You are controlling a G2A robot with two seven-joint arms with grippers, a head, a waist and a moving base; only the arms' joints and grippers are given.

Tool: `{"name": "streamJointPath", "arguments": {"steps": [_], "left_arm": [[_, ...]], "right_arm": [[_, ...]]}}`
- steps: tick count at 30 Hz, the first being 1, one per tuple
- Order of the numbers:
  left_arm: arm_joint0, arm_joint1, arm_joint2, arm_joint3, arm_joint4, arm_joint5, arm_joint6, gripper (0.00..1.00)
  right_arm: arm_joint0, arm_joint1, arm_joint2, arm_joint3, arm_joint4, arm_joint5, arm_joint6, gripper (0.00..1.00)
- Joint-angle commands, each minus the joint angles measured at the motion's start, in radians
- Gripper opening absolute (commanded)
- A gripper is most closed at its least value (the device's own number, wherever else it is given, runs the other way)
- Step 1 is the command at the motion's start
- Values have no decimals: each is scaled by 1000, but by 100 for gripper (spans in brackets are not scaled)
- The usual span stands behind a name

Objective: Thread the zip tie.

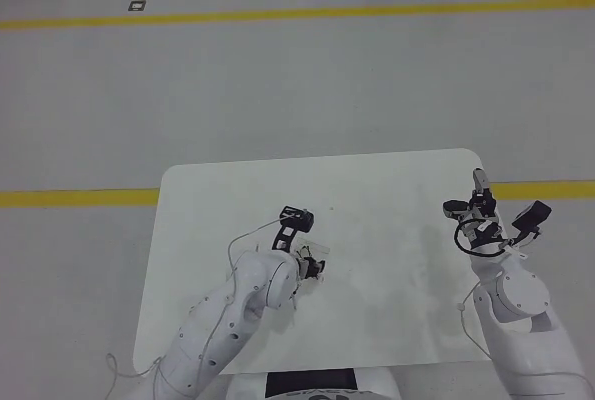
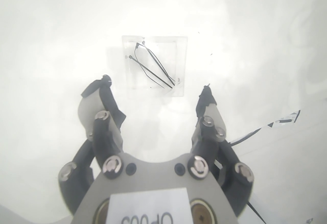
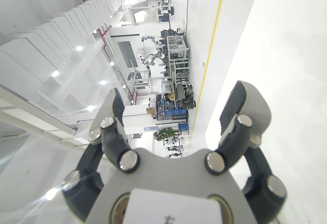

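Observation:
Thin black zip ties (image 2: 153,66) lie crossed inside a small clear square tray (image 2: 180,64) on the white table (image 1: 397,200). My left gripper (image 2: 155,86) hovers open just above the tray's near edge, with nothing between its dark-padded fingers (image 2: 102,92). From above, the left gripper (image 1: 312,264) is over the table's middle-left. My right gripper (image 1: 464,194) is held up at the table's right edge, far from the tray. In its own wrist view the right gripper (image 3: 177,89) is open and empty, turned sideways toward the room.
A black-and-white tag on a thin cable (image 2: 286,117) hangs beside the left gripper. The table's right edge (image 1: 484,190) lies right by the right arm. Yellow floor lines (image 1: 67,197) run behind the table.

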Motion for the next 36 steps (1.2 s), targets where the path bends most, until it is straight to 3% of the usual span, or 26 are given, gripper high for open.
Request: {"name": "streamJointPath", "arguments": {"steps": [1, 8, 23, 29, 36], "left_arm": [[-3, -3, 0, 7, -1, 0, -3, 30], [-23, -14, 15, 42, -2, 0, -5, 29], [-92, -34, 53, 185, -63, 0, 26, 25], [-105, -34, 56, 205, -44, 0, 13, 20], [-114, -37, 54, 220, 14, 0, -25, 22]], "right_arm": [[0, 0, 0, 0, 0, 0, 0, 100], [0, 0, 0, 0, 0, 0, 0, 100], [0, 0, 0, 0, 0, 0, 0, 100], [0, 0, 0, 0, 0, 0, 0, 100], [0, 0, 0, 0, 0, 0, 0, 100]]}}
